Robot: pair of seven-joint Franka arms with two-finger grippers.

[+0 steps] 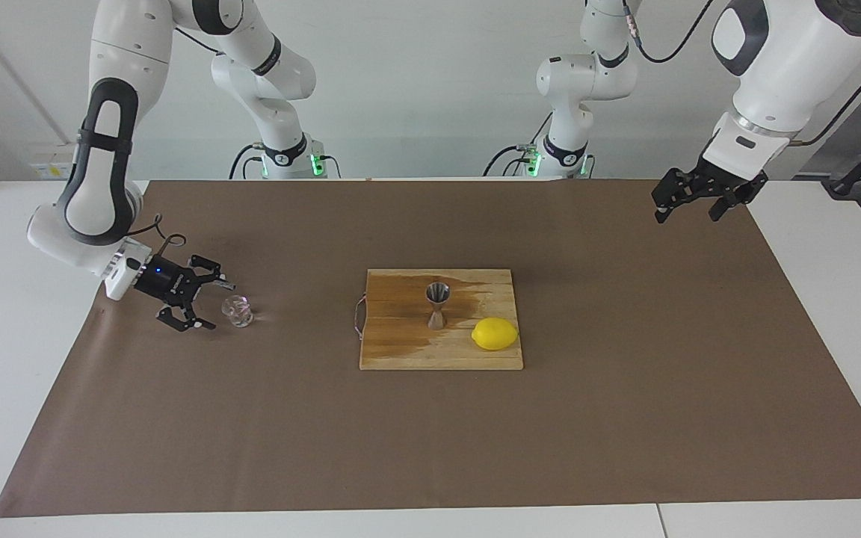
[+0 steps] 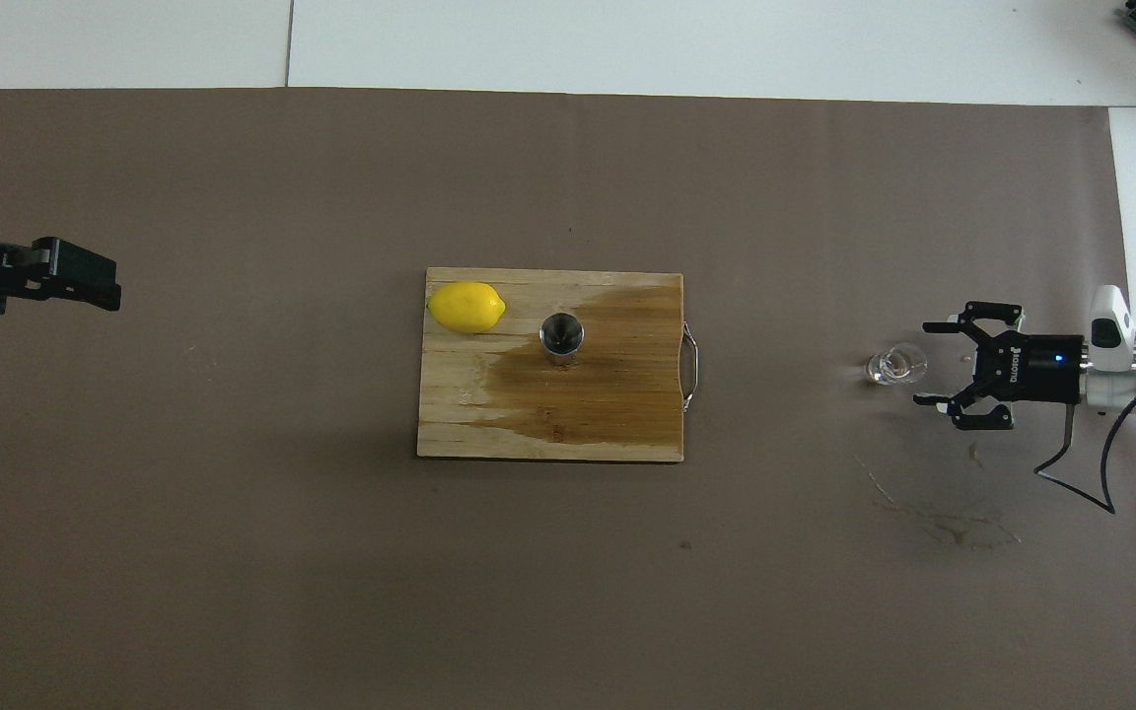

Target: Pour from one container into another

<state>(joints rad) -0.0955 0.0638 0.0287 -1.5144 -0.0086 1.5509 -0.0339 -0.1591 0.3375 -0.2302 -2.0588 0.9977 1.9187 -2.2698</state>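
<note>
Right pincer (image 1: 208,304): fingers apart, low, just beside the glass cup (image 1: 237,311), at its 9 o'clock.
Left pincer (image 1: 687,207): fingers apart, raised, waiting.
Jigger (image 1: 436,305): upright on board (image 1: 400,351).

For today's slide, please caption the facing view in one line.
Right claw open beside the glass cup; jigger and lemon on the wet cutting board; left claw waits, raised.

Facing cam high, overhead steep; both share board (image 1: 442,351).
</note>
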